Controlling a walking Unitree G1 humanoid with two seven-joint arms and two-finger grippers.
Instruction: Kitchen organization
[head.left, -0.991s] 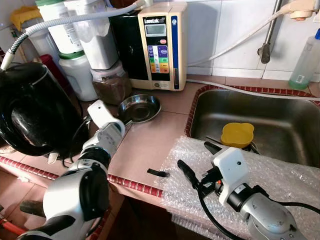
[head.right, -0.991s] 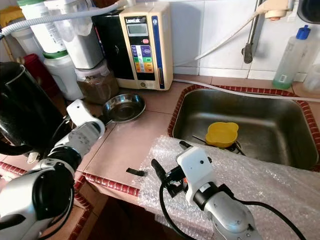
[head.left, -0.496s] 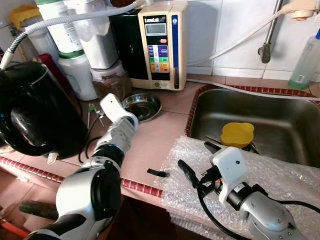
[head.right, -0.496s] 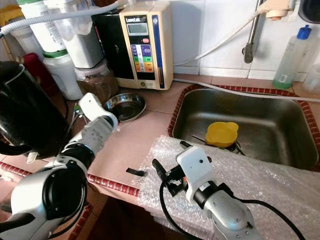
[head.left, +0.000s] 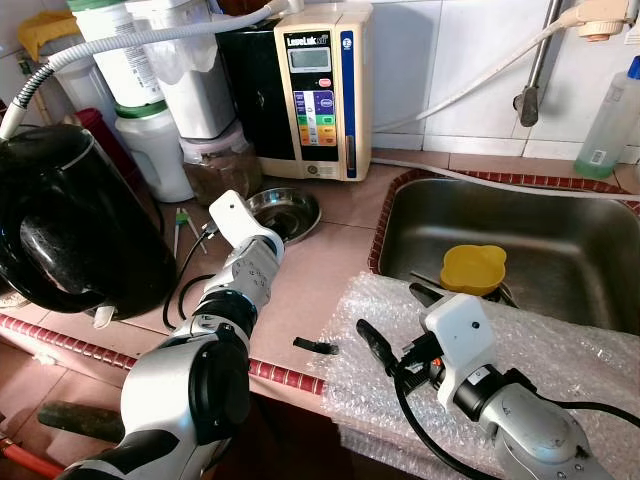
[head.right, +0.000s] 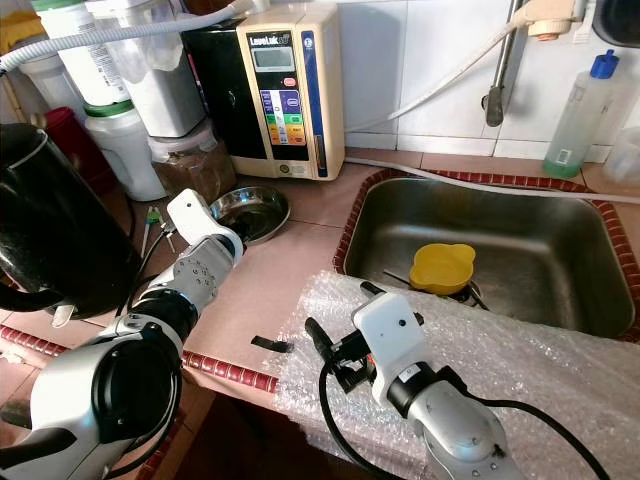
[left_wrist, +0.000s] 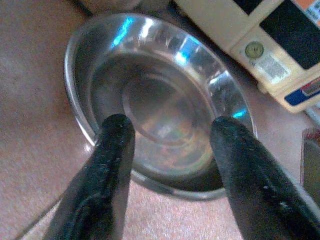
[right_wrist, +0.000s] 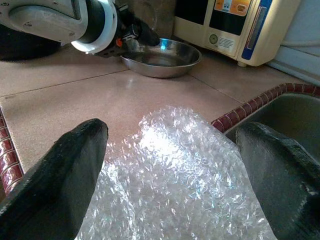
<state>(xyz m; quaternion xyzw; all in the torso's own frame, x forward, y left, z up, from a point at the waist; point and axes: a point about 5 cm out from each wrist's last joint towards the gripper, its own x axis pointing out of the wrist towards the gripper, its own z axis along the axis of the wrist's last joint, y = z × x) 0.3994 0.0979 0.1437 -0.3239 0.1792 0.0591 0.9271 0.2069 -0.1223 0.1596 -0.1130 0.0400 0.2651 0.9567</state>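
- Nearest, the right pincer (head.left: 392, 322) rests with its black fingers spread wide over the crinkled sheet of clear bubble wrap (head.left: 560, 350) that drapes the counter's (head.left: 300, 290) near edge beside the steel sink (head.left: 560, 250); it has not shifted over the last second.
- Further left, the left pincer (left_wrist: 167, 132) has moved right across the counter and now hovers at the near rim of the shallow round stainless-steel bowl (head.left: 283, 208), fingers apart, gripping nothing.
- That move suggests the bowl is the next item to be grasped; closing on its rim seems the coming step.
- The bowl sits before the cream water ioniser (head.left: 318, 90).
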